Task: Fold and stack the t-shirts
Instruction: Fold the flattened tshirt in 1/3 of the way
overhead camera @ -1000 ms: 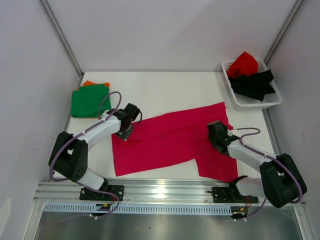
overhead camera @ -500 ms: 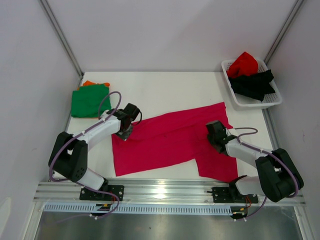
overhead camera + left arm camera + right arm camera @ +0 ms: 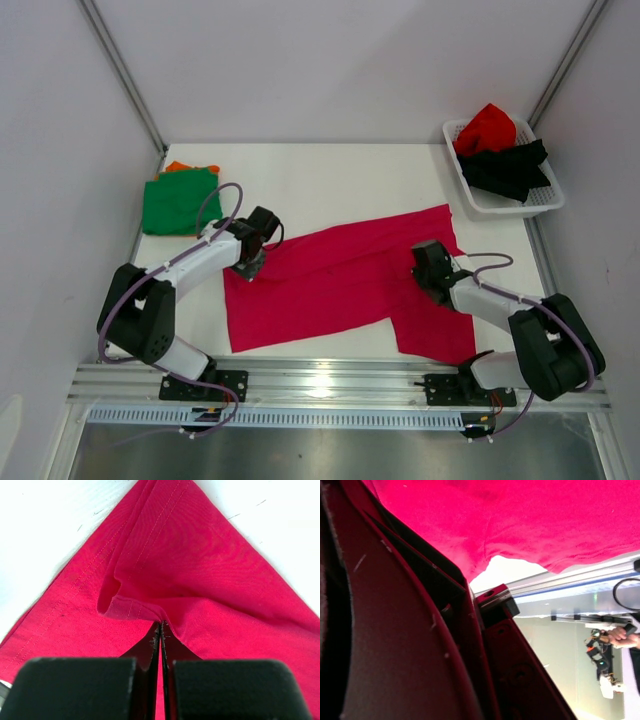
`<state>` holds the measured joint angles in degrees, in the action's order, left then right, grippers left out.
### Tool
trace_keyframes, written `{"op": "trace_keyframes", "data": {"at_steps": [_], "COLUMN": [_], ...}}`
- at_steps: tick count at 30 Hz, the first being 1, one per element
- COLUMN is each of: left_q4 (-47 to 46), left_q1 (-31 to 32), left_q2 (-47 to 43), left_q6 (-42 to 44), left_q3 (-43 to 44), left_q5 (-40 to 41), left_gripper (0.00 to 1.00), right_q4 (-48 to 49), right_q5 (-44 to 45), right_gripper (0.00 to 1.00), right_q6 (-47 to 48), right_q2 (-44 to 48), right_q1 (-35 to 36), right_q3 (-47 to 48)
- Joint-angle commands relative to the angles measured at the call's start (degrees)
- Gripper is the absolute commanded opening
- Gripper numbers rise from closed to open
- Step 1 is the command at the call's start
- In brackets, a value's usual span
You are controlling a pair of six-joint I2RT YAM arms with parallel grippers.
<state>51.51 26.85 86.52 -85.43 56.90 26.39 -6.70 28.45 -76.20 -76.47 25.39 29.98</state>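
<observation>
A magenta-pink t-shirt (image 3: 350, 280) lies spread flat across the middle of the table. My left gripper (image 3: 250, 268) is shut on a bunched fold at the shirt's left corner; in the left wrist view the cloth (image 3: 200, 570) puckers right at the closed tips (image 3: 160, 626). My right gripper (image 3: 428, 272) rests low on the shirt's right part. Its fingers (image 3: 450, 645) stand together well inside the cloth's edge (image 3: 520, 525), pinching the cloth. A folded green t-shirt (image 3: 180, 202) lies at the far left on top of an orange one (image 3: 178, 166).
A white lattice basket (image 3: 500, 207) at the back right holds a red t-shirt (image 3: 487, 128) and a black one (image 3: 512, 168). The metal rail (image 3: 330, 382) runs along the near edge. Grey walls close in both sides.
The right gripper has closed from half open to shut on the shirt and edged slightly left. The left arm and the shirt have not moved.
</observation>
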Motion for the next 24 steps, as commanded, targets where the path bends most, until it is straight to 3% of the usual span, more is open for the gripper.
{"op": "trace_keyframes", "data": {"at_steps": [1, 13, 24], "left_q4": [-0.5, -0.9, 3.2], "left_q1": [-0.4, -0.3, -0.3], "left_q2": [-0.9, -0.9, -2.2], "left_q6": [0.8, 6.0, 9.0], "left_q3": [-0.4, -0.2, -1.2], "left_q5": [1.1, 0.1, 4.0], "left_gripper": [0.01, 0.01, 0.01], "right_q4": [3.0, 1.9, -1.1], "right_q5": [-0.7, 0.6, 1.2], "right_gripper": [0.0, 0.0, 0.0], "right_q6": [1.2, 3.5, 7.0], "right_q2": [-1.1, 3.6, 7.0], "right_q1": [-0.3, -0.3, -2.4], "right_q3": [-0.2, -1.0, -1.1]}}
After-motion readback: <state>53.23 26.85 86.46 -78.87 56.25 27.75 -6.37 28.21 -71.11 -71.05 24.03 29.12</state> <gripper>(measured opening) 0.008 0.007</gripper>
